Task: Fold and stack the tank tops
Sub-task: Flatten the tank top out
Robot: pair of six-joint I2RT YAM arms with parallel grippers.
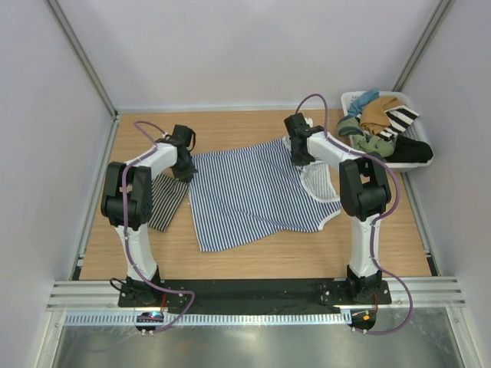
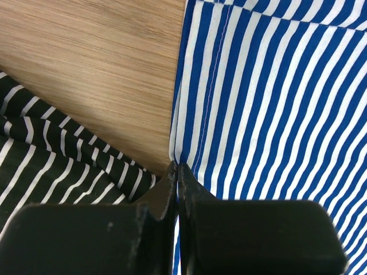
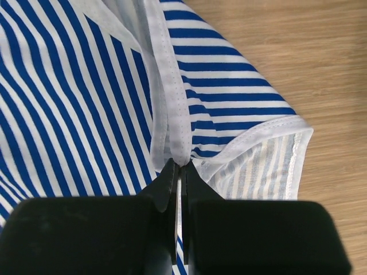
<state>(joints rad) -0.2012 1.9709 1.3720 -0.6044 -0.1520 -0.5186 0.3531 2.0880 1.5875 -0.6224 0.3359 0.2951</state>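
Jaws of left gripper (image 2: 178, 167) clamped an edge of the blue-and-white tank top (image 1: 245, 195); those of right gripper (image 3: 179, 165) pinched its white trim; the black-and-white tank top (image 2: 51, 177) lay beside left jaws.

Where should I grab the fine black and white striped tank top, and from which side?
Pinch the near corner of the fine black-and-white striped tank top, probably from the near left: it lies free on the wooden table, while its right edge runs close to the blue-and-white striped tank top.

The left arm (image 1: 126, 195) hides part of the black-and-white tank top (image 1: 167, 203) (the right arm (image 1: 364, 192), part of the blue-and-white top (image 1: 245, 195)).
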